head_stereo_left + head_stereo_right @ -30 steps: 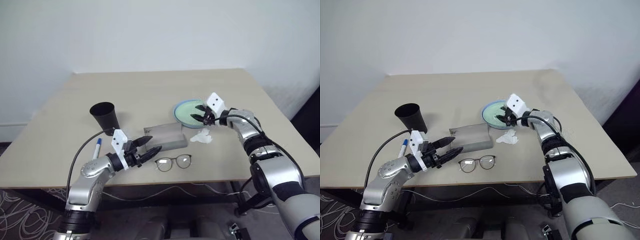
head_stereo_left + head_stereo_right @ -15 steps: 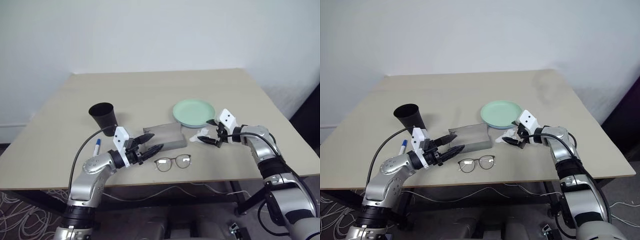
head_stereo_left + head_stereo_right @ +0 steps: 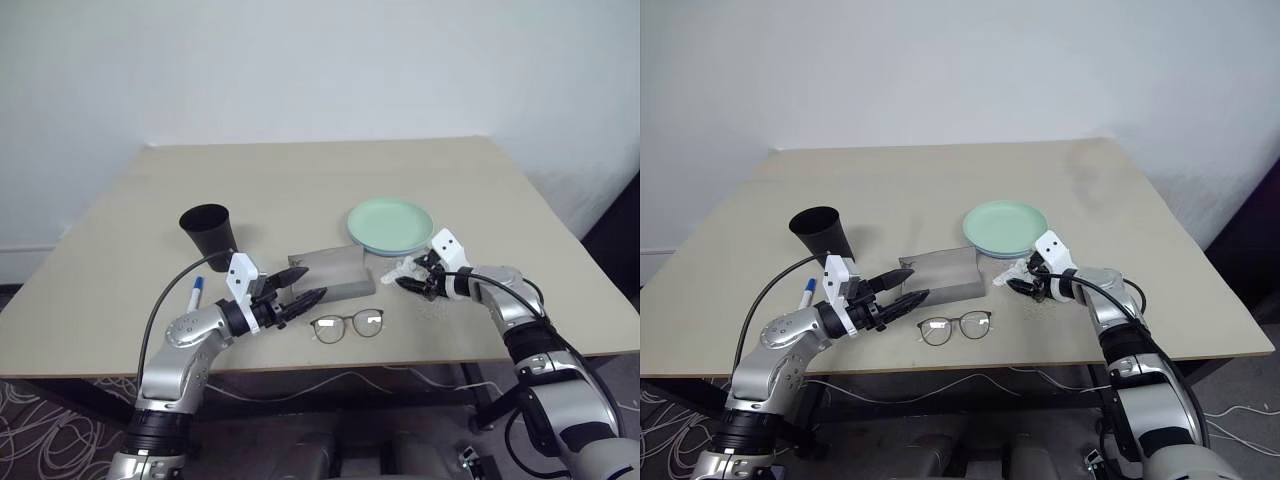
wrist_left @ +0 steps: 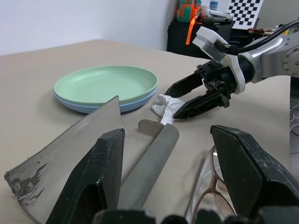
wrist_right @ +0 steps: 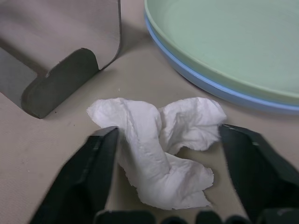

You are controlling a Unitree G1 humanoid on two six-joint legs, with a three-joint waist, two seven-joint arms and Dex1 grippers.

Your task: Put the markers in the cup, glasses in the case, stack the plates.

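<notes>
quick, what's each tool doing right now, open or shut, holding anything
Left tool: open, empty, by the case.
Right tool: open, empty, fingers either side of the tissue.

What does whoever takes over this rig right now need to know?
Left gripper: jaws open, empty, hovering at the near end of the grey case, just above the glasses.
Right gripper: jaws open, straddling the crumpled tissue, not closed on it.
Done: green plate is stacked on the blue plate, behind the tissue.
Left: glasses lie on the table in front of the case, not in it. One marker lies near the black cup, which stands upright; whether any marker is inside cannot be seen.
</notes>
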